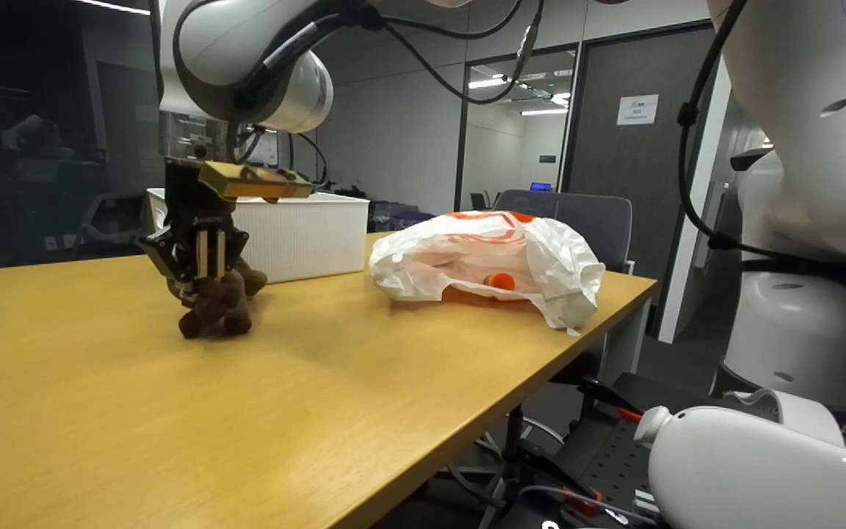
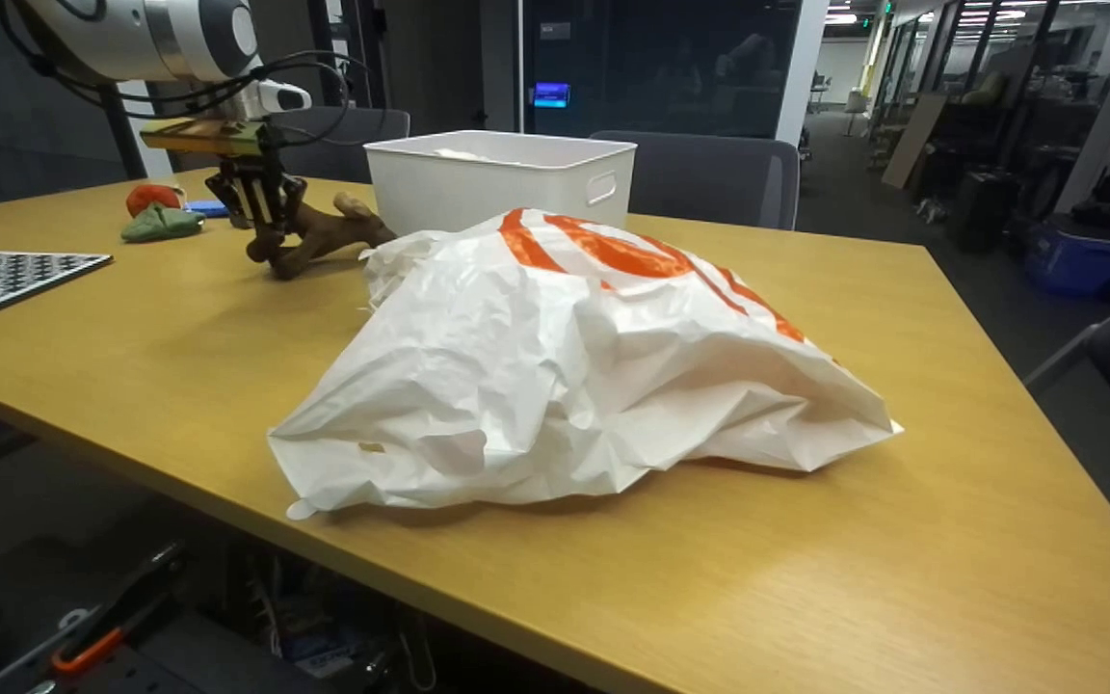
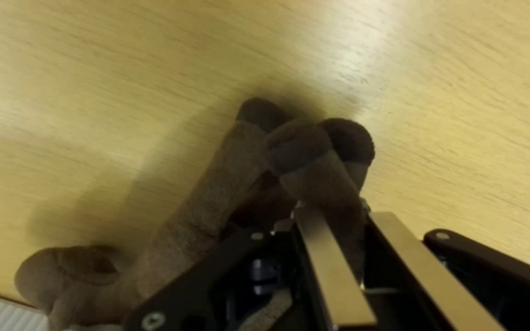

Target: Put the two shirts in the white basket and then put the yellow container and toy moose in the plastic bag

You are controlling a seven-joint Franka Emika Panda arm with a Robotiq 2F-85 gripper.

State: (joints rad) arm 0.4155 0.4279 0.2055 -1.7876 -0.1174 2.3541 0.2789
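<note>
Deep into the job, by the look of it! Something pale, possibly a shirt [image 2: 462, 154], shows inside the white basket [image 2: 488, 188], though I can't confirm both. Near the basket, the plastic bag [image 2: 565, 366] has an orange end in its mouth, likely the yellow container [image 1: 500, 281]. That leaves the toy moose [image 2: 324, 233], just beside the basket, and the gripper [image 3: 345, 215] has one limb clamped between its fingers, the body stretching from there towards the basket. Getting it bagged is what remains!
</note>
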